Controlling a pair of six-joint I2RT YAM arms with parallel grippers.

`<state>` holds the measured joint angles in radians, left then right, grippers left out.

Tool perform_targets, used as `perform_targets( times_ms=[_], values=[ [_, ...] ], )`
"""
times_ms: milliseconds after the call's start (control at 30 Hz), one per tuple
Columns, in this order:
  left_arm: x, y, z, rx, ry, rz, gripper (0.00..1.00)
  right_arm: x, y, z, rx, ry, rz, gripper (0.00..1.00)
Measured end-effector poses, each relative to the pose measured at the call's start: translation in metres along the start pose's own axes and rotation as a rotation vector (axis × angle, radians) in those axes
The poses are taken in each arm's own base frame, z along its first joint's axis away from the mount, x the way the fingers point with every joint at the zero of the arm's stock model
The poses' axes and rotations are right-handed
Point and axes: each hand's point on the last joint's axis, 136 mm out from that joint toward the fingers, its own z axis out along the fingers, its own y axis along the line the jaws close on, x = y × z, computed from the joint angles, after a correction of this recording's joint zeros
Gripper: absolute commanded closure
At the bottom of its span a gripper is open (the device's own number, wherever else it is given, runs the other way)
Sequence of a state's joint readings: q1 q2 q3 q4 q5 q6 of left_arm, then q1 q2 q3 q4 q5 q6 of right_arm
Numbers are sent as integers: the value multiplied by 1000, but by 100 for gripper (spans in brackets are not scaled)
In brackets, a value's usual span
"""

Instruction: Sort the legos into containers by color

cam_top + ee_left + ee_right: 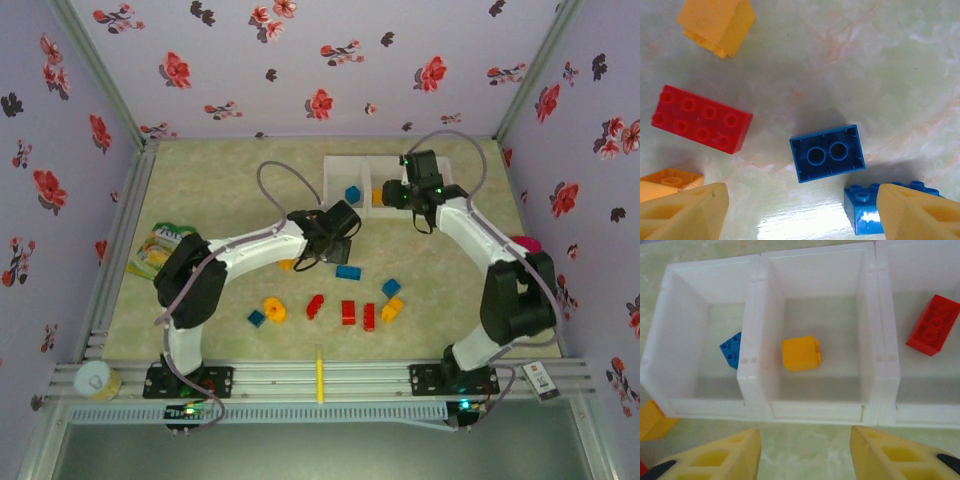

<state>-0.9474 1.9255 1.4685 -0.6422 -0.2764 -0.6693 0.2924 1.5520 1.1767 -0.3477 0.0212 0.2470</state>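
The three joined bins point(754, 365) are taken as ref. One brick is seen per compartment: a blue brick point(731, 350) in the left one, an orange brick point(801, 353) in the middle one, and a red brick point(934, 325) lying askew in the right one. The right gripper point(805, 457) is held just in front of the middle compartment. Its fingers point(715, 460) are spread w/ nothing between them, so it is released. An orange piece point(652, 420) is seen on the table point(450, 290), just outside the near corner of the left compartment.

In the top view the left gripper point(335, 238) is found near the bins, off their near-left side. Its fingers point(685, 215) are parted w/ only bare table between them — released, nothing grasped. Under it, all outside the bins, are seen:
- a dark blue brick point(827, 152), underside up
- a long red brick point(701, 119), studs up
- a lighter blue brick point(867, 207), partly hidden behind one finger
- two orange bricks, approx. at the frame edges

Other loose legos point(348, 312) — red, blue, orange — are scattered well apart from the bins, on the near side.
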Motion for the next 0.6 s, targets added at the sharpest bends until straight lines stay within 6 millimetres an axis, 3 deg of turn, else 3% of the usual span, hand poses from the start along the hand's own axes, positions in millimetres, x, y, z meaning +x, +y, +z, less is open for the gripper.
perform_targets(
  times_ms=[300, 600],
  values=[
    [3, -10, 24, -24, 64, -15, 25, 40, -7, -20, -8, 48, 24, 45],
    [9, -15, 35, -22, 102, -7, 19, 47, -9, -21, -6, 66, 29, 43]
  ],
)
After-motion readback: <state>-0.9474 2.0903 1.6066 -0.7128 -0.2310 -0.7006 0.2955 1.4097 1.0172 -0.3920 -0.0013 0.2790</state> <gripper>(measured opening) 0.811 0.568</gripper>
